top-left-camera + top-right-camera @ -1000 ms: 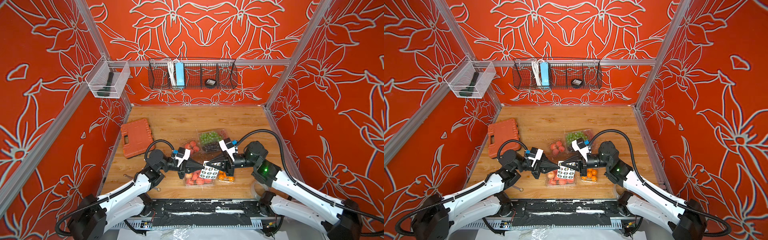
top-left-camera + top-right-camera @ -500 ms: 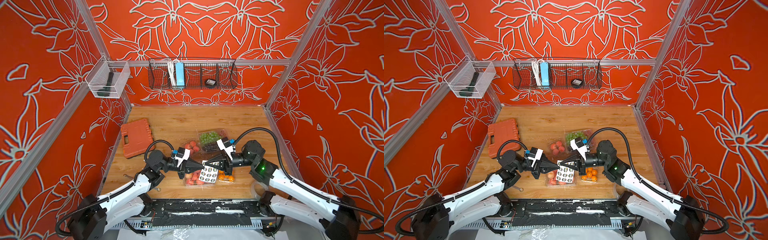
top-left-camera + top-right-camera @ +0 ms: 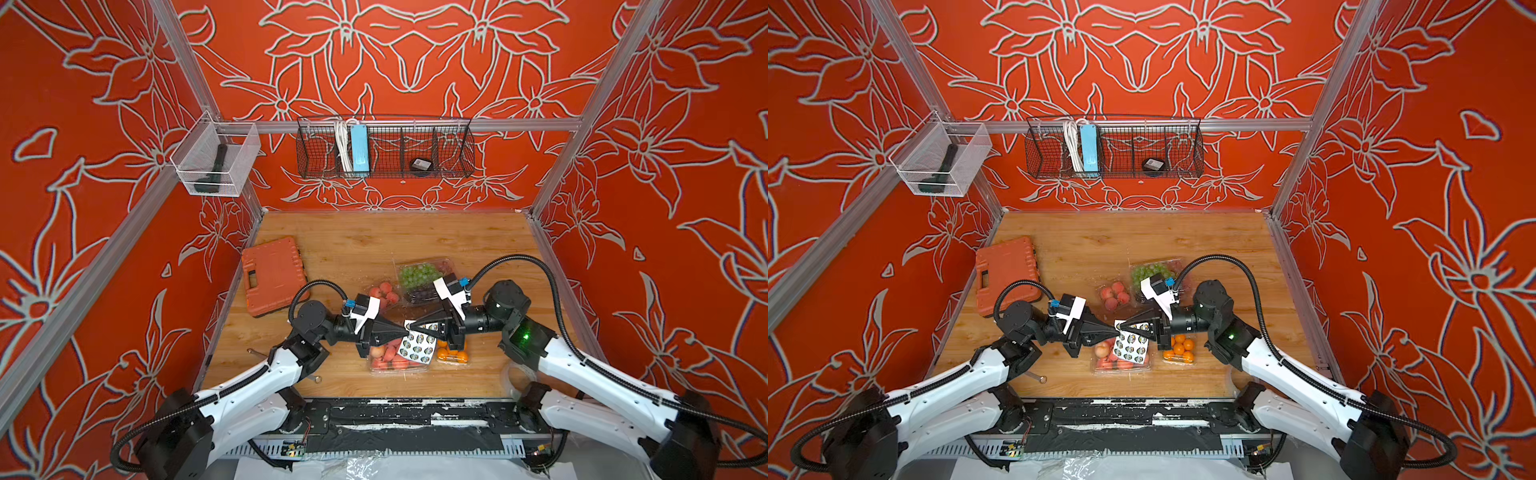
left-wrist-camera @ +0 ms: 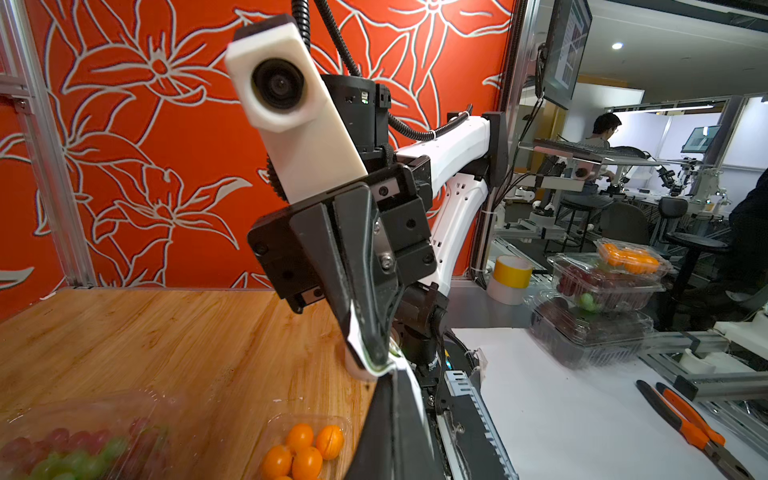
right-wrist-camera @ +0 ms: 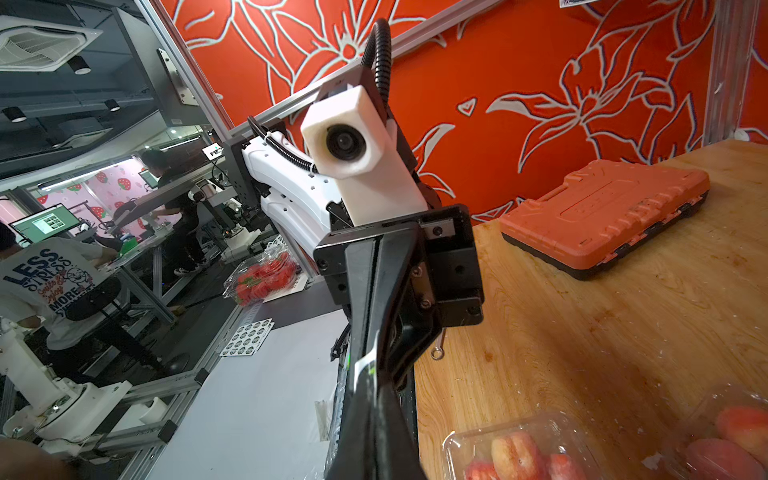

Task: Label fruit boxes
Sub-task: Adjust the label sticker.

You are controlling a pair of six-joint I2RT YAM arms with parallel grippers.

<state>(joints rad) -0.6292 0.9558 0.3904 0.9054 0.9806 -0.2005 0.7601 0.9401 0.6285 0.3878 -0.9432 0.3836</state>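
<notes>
The wooden bench [image 3: 374,237] is being loaded mostly in its near, right-of-centre part, while the closed orange tool case [image 3: 272,274] is being kept well apart, by the left wall. The large peach box [image 3: 384,359], a clear clamshell shut over pink-orange fruit, is being seen nearest the front edge. The grape box [image 3: 419,274], with green grapes behind and dark ones in front, is being seen farthest back. The small peach box [image 3: 384,291] is being shown just left of the grapes, and the small orange box [image 3: 453,355] just right of the large peaches. The white sticker sheet [image 3: 417,345], printed with rows of round stickers, is being held tilted over the large peach box. Its upper corner is being pinched from opposite sides by the left tool [image 3: 404,331] and the right tool [image 3: 412,326], both clamped tight, with their tips nearly touching.
</notes>
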